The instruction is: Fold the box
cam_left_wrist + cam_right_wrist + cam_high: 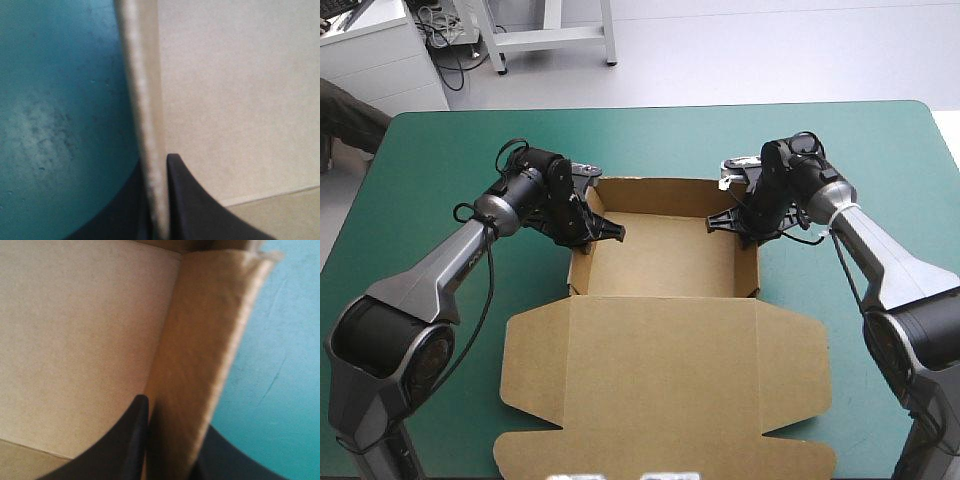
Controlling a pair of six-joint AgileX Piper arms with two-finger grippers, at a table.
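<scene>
While you watch from above, the box (660, 262) sits mid-tabletop (440, 150) as an open tray, its lid (660, 380) flat toward the near edge. Your left fingers (603, 230) pinch the left wall, your right fingers (725, 222) are open around the right wall. At the left wrist, the left wall (145, 115) stands clamped between the black fingers (195, 210), with the teal-green cover (60, 100) outside. At the right wrist, the right wall (200, 365) stands loose between the open fingers, with one finger inside the tray.

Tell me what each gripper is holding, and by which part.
Only the left holds the box. The left gripper is shut on the tray's left side wall, the right gripper is open around its right side wall, one finger inside, one outside.
</scene>
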